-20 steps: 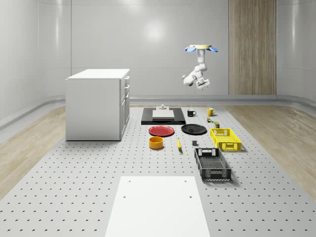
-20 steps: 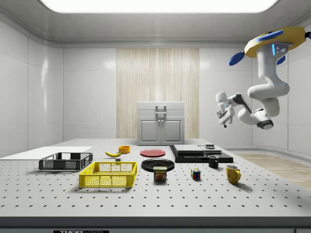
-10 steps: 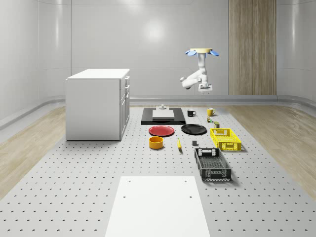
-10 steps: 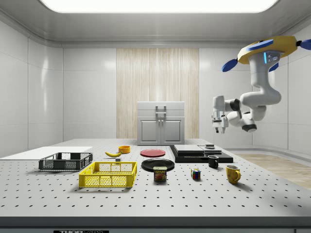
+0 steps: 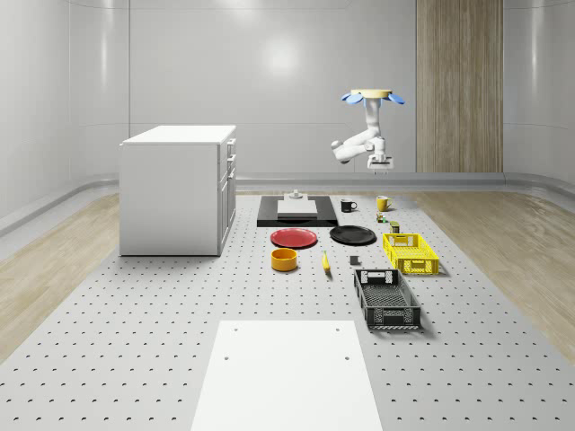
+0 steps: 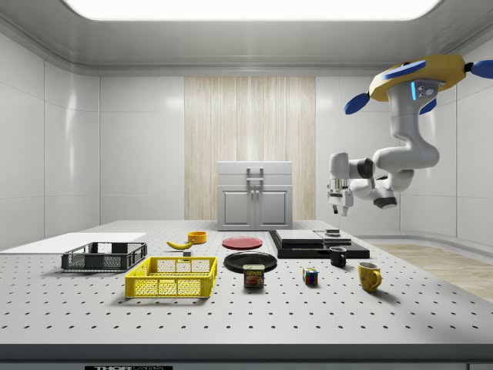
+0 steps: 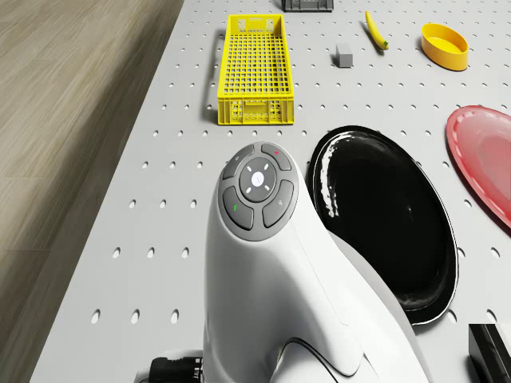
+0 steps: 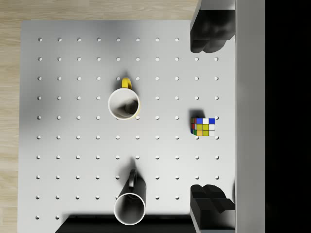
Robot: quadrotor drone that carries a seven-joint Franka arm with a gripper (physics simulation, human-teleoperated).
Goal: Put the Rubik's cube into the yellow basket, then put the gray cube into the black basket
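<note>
Overhead, drone (image 6: 420,77) hovering near table's far edge, gripper (image 6: 339,210) seemingly spread wide, empty, high above Rubik's cube (image 8: 203,127).

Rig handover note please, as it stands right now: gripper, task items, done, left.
Drone hovers above the table's far end; gripper hangs high in the air, holding nothing, fingers apart in the wrist view.
Rubik's cube sits on the table between the spam can and the yellow mug, not yet picked.
Yellow basket has nothing visible in it.
Gray cube sits on the table beside the yellow basket; black basket shows nothing inside.
Done: nothing. Left: both placements.
</note>
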